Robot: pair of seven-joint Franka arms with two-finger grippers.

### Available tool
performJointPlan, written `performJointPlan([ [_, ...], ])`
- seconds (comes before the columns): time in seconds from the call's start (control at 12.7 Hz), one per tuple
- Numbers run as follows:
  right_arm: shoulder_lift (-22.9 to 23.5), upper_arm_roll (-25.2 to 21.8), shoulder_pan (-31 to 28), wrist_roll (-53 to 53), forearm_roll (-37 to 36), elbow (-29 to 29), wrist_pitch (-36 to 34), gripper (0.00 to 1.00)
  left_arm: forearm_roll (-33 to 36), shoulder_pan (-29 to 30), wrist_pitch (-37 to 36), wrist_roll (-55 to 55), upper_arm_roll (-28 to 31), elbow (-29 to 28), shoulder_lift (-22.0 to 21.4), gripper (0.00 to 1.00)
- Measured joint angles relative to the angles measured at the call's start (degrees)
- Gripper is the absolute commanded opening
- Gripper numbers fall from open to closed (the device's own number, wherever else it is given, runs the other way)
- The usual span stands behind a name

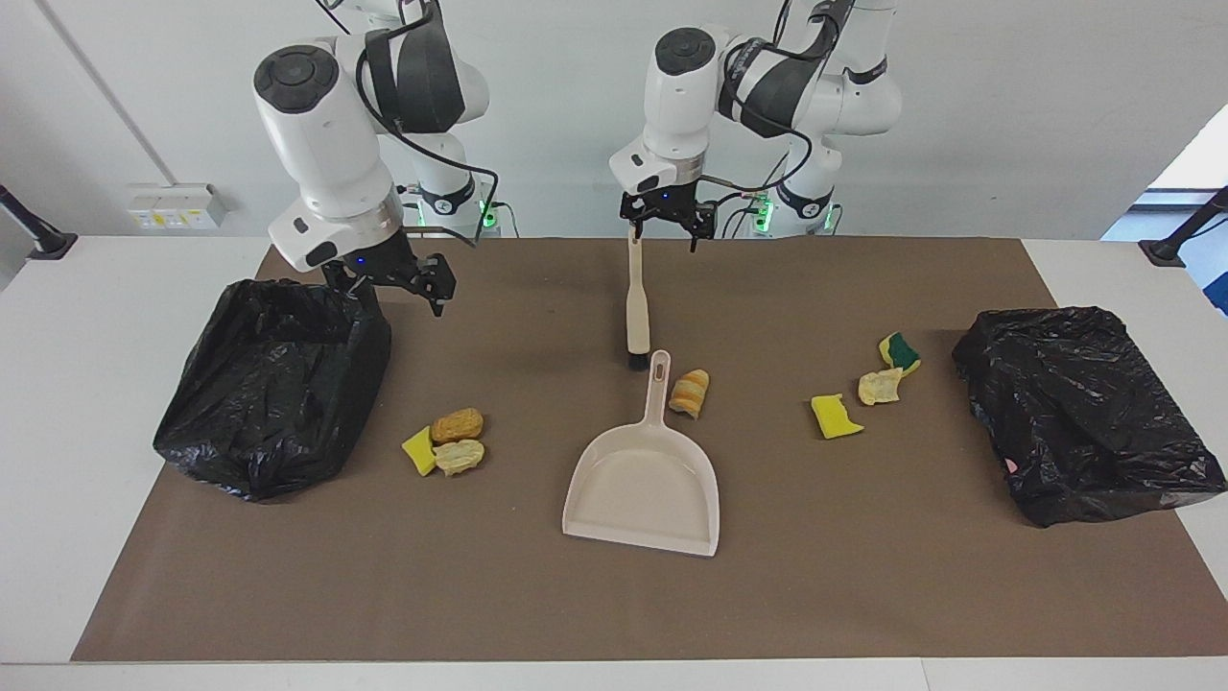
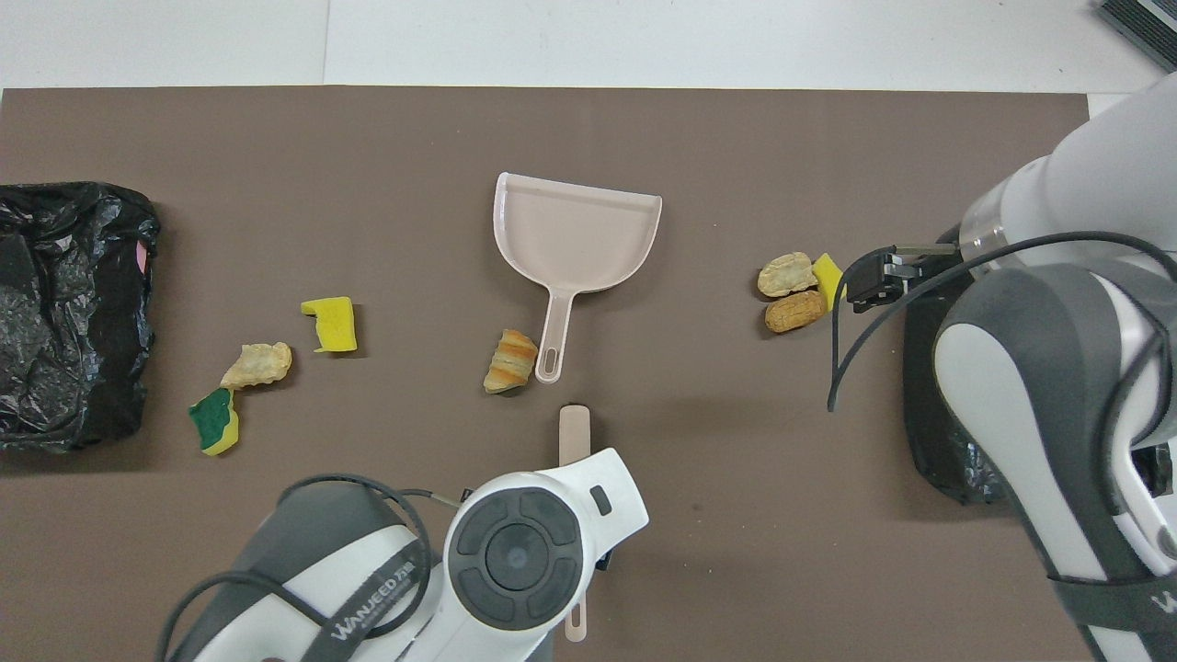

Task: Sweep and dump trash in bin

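Facing view: the left claw (image 1: 663, 233) is hung released over the brush (image 1: 635, 305) handle, lined up for a grasp. The right claw (image 1: 401, 285), also released, is poised beside the bin (image 1: 273, 384). Trash (image 1: 448, 440) is scattered around the dustpan (image 1: 645, 480), from three to nine o'clock.

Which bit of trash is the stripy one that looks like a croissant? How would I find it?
Find the beige dustpan in the middle of the brown mat. Right beside its handle lies one lump alone, the croissant piece, tan with orange stripes, unlike the clustered scraps elsewhere.
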Motion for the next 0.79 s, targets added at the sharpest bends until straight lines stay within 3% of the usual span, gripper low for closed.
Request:
performJointPlan([
  [0.24,3.3,0.0,2.3,3.7,1.0,1.3,0.8,1.00,0.0,0.0,8.0,-2.8,-3.8,-6.6,0.7,1.00],
  [0.71,10.5,0.7,5.1,11.2,4.9,7.3,1.1,1.00,0.0,-2.2,15.8,-7.8,-6.5,-11.4,4.7,1.00],
  [0.79,11.2,1.2,5.5,11.2,5.0,7.6,1.1,1.00,0.0,-2.2,16.3,-7.9,-6.5,-11.7,5.3,0.94],
])
